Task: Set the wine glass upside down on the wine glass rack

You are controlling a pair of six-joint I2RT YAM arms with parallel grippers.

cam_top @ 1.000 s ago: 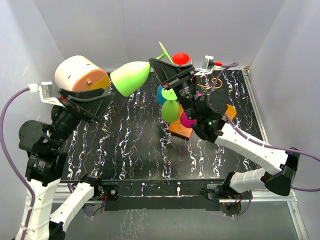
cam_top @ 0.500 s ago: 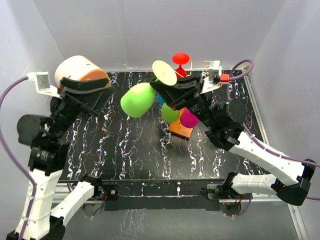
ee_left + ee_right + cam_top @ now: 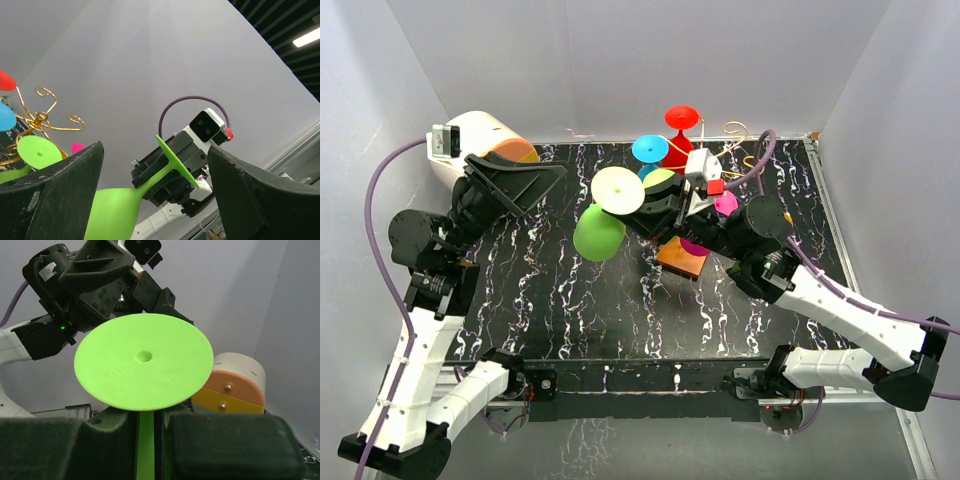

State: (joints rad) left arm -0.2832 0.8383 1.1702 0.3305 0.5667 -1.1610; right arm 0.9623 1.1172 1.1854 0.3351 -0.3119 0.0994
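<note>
**Q:** What stands at the far left of the top view?
**A:** A cream-and-orange cylinder [image 3: 485, 135], at the back left edge of the black, white-veined tabletop [image 3: 570, 300]. Just in front of it hangs the left gripper [image 3: 542, 190], its jaws spread wide with nothing between them.

**Q:** And at centre?
**A:** The lime-green plastic wine glass [image 3: 599, 232], held in the air above the tabletop. It is tilted, with its round foot uppermost and its bowl slanting down toward the near left. It sits between the left gripper and the rack and is not hung on the rack. In the left wrist view it appears beyond that gripper's two black fingers [image 3: 50, 200], apart from both.

**Q:** What holds it?
**A:** The right gripper [image 3: 148, 440]. Its jaws are pressed onto the thin stem just under the foot.

**Q:** And to the right?
**A:** The gold wire wine glass rack [image 3: 738, 130], with curled arms on a flat orange-brown base [image 3: 680, 262], partly hidden by the right arm. A red glass [image 3: 682, 118], a blue glass [image 3: 650, 150] and a magenta glass [image 3: 725, 203] show among its arms.
</note>
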